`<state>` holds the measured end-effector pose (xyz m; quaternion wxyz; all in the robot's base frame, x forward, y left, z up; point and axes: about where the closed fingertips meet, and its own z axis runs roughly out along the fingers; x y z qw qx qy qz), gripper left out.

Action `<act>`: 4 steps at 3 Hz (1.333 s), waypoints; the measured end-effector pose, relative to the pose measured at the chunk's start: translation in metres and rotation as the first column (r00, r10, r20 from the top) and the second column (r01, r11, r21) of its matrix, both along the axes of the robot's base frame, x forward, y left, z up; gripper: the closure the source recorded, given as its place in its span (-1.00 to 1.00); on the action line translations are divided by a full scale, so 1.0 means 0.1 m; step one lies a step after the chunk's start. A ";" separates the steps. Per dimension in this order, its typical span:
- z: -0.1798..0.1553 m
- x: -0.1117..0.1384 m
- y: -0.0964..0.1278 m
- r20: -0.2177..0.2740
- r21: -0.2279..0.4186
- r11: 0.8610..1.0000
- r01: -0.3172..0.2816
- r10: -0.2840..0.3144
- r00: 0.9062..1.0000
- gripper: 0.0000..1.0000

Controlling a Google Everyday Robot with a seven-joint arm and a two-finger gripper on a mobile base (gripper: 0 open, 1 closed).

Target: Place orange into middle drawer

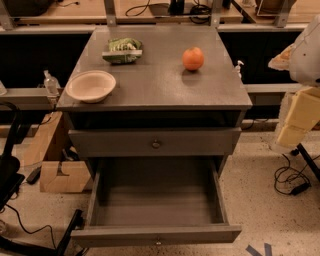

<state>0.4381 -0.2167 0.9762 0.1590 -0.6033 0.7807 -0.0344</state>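
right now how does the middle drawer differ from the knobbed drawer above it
The middle drawer is pulled out with its inside showing; the upper drawer is shut. The middle drawer's front sits lower and nearer the camera than the upper drawer's. Both are dark grey with a small round knob. The gripper is in view.

Speckled floor, cardboard box

Lab, probably — cable-strewn workbench
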 end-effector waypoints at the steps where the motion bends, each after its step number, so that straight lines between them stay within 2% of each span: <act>1: 0.00 0.00 0.00 0.000 0.000 1.000 0.000 0.000 1.000 -1.00; 2: 0.00 0.09 -0.02 0.046 0.013 1.000 0.005 -0.006 0.999 -1.00; 3: -0.04 0.38 -0.18 0.160 0.090 0.995 0.035 -0.049 0.986 -1.00; 4: -0.03 0.81 -0.35 0.277 0.214 0.974 0.073 -0.132 0.952 -1.00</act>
